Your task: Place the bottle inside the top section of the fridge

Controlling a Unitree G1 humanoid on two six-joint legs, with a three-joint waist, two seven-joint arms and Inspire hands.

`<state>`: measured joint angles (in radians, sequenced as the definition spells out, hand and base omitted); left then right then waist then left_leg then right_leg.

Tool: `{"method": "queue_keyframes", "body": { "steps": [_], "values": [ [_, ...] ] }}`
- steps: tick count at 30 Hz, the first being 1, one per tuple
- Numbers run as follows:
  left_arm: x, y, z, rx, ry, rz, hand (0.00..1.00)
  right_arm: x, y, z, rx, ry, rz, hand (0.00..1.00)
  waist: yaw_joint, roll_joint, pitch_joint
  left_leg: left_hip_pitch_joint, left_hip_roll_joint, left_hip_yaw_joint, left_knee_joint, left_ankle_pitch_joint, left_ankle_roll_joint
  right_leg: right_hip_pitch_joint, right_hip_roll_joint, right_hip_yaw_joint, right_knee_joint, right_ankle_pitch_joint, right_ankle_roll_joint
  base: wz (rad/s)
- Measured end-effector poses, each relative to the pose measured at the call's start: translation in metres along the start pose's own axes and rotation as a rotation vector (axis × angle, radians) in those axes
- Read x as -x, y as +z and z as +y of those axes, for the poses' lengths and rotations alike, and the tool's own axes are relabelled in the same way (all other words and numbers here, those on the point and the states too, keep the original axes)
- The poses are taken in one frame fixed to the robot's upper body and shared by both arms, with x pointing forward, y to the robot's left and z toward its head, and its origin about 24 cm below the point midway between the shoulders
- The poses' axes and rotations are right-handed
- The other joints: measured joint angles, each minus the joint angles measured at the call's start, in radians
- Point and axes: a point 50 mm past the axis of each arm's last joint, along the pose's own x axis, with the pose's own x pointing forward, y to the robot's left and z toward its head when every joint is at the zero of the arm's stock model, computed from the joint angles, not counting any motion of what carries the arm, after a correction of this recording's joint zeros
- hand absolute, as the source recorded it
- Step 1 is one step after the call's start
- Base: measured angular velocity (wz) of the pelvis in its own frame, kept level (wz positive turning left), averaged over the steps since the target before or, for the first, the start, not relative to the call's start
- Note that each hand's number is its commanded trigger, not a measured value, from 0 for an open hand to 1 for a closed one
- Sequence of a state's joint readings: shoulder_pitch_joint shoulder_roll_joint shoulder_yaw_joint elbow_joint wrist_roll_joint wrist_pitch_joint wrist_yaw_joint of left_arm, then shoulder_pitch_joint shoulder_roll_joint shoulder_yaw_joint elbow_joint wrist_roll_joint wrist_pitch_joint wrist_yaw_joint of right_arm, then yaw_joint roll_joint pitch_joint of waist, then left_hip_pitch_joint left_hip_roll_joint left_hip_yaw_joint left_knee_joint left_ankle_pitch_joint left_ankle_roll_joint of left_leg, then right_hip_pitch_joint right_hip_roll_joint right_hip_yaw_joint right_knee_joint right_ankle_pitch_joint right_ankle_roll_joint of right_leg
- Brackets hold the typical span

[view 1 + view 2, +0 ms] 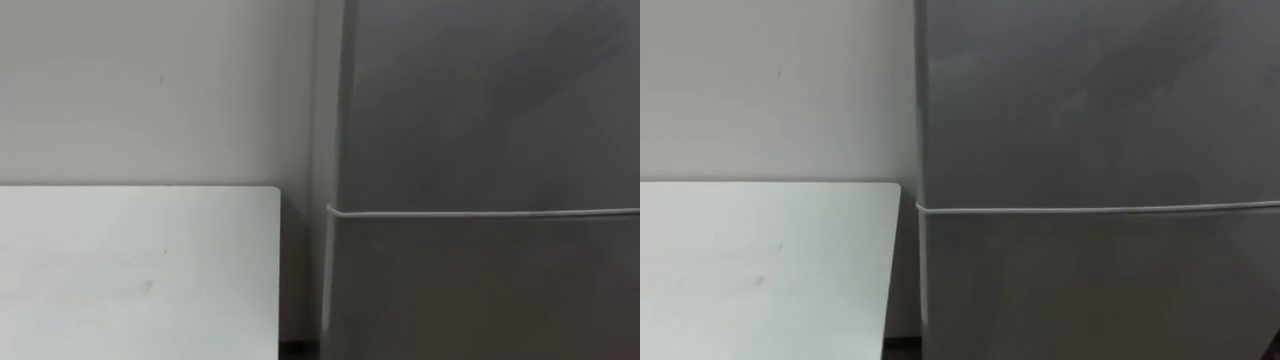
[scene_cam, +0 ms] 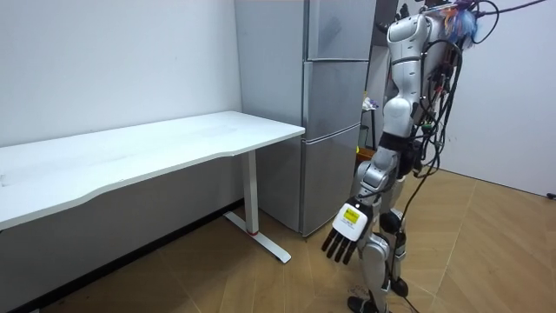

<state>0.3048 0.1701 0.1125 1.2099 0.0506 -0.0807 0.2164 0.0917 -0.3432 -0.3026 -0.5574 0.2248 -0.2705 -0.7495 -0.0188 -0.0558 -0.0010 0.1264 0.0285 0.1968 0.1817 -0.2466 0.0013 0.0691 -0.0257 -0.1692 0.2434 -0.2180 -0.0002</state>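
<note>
A tall grey fridge [image 1: 480, 100] stands right before me with its doors shut. A pale seam [image 1: 480, 212] runs across it between an upper door and the door below. In the room view the fridge [image 2: 334, 113] stands against the wall and I stand upright close to its front, facing it. My left hand [image 2: 343, 236] hangs low beside my leg, fingers straight and holding nothing, well below the fridge's upper door [image 2: 340, 26].
A white table [image 1: 130, 270] stands to the left of the fridge, its corner near the fridge's side, along a plain white wall [image 1: 150, 90]. In the room view the table [image 2: 148, 152] stretches to the left over a wooden floor [image 2: 486, 252].
</note>
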Motion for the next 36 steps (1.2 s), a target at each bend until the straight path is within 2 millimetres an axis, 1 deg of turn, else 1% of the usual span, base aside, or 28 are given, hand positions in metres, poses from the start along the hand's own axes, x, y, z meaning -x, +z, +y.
{"method": "queue_keyframes", "body": {
  "steps": [3,6,9,14,17,19,20,22,27,30,32,33,36],
  "values": [
    [0.000,-0.001,0.000,-0.003,0.001,0.010,0.00,0.001,-0.001,0.002,-0.006,0.010,0.006,0.00,0.005,-0.004,-0.0027,-0.001,0.000,0.000,0.000,0.000,0.000,-0.001,0.000,0.001,-0.001,0.000,0.000,0.00],
    [0.000,0.000,0.001,-0.003,0.016,0.006,0.00,0.002,-0.001,0.004,-0.009,0.027,0.010,0.00,0.012,-0.010,-0.0010,0.000,0.000,-0.002,-0.001,0.000,0.000,0.000,0.000,0.000,-0.001,0.000,0.000,0.00],
    [0.000,0.001,0.001,-0.002,0.021,0.002,0.00,0.002,-0.001,0.005,-0.011,0.049,0.012,0.00,0.023,-0.014,-0.0028,0.001,0.000,-0.003,-0.003,0.000,0.000,0.001,0.000,-0.001,-0.002,0.000,0.000,0.00],
    [0.000,0.000,0.002,-0.016,0.048,0.006,0.00,0.006,-0.003,0.012,-0.029,0.100,0.033,0.00,0.034,-0.008,-0.0018,0.008,0.000,-0.006,-0.004,0.000,0.000,0.013,0.000,-0.004,-0.005,0.000,0.000,0.01],
    [0.000,0.003,0.000,-0.042,0.044,0.001,0.00,0.006,-0.003,0.023,-0.065,0.135,0.038,0.00,0.045,0.003,-0.0005,0.010,0.000,-0.008,-0.001,0.000,0.000,0.017,-0.001,-0.011,-0.006,0.001,-0.001,0.01],
    [0.000,0.004,-0.002,-0.059,0.036,-0.005,0.00,0.004,-0.002,0.034,-0.102,0.163,0.033,0.00,0.049,0.007,0.0008,0.013,0.000,-0.009,0.000,0.000,0.000,0.021,-0.001,-0.013,-0.006,0.001,-0.001,0.02],
    [0.000,0.004,-0.003,-0.064,0.034,-0.005,0.00,0.004,-0.002,0.036,-0.108,0.170,0.032,0.00,0.051,0.010,0.0028,0.015,0.000,-0.009,0.000,0.000,0.000,0.022,-0.001,-0.013,-0.006,0.001,-0.001,0.03],
    [0.000,0.003,-0.003,-0.065,0.034,0.002,0.00,0.000,-0.003,0.045,-0.130,0.188,0.023,0.00,0.056,0.008,0.0085,0.020,0.000,-0.019,0.001,0.000,0.000,0.034,-0.002,-0.022,-0.007,0.001,-0.001,0.11],
    [0.000,0.003,-0.003,-0.067,0.015,0.001,0.00,-0.011,-0.012,0.054,-0.141,0.176,0.025,0.00,0.059,0.001,0.0080,0.018,-0.002,-0.036,0.006,0.000,0.000,0.041,-0.005,-0.037,-0.008,0.001,-0.001,0.10],
    [0.000,0.004,-0.003,-0.068,0.007,-0.002,0.00,-0.011,-0.015,0.054,-0.132,0.173,0.032,0.00,0.076,-0.001,0.0075,0.016,-0.002,-0.041,0.006,0.000,0.000,0.043,-0.005,-0.045,-0.010,0.001,-0.001,0.07],
    [0.000,0.005,-0.003,-0.087,-0.001,-0.006,0.00,-0.014,-0.020,0.056,-0.127,0.168,0.042,0.00,0.079,-0.003,0.0063,0.013,-0.002,-0.045,0.007,0.000,0.000,0.043,-0.006,-0.051,-0.013,0.001,-0.001,0.07],
    [-0.001,0.006,-0.004,-0.098,-0.007,-0.008,0.00,-0.017,-0.023,0.058,-0.126,0.161,0.046,0.00,0.079,-0.005,0.0050,0.008,-0.003,-0.048,0.009,0.000,0.000,0.043,-0.006,-0.053,-0.020,0.001,-0.001,0.05],
    [-0.001,0.009,-0.003,-0.105,-0.010,-0.012,0.00,-0.022,-0.028,0.066,-0.127,0.160,0.058,0.00,0.084,-0.008,0.0053,0.005,-0.003,-0.054,0.012,0.000,0.000,0.045,-0.006,-0.058,-0.023,0.001,-0.001,0.06]
  ]
}}
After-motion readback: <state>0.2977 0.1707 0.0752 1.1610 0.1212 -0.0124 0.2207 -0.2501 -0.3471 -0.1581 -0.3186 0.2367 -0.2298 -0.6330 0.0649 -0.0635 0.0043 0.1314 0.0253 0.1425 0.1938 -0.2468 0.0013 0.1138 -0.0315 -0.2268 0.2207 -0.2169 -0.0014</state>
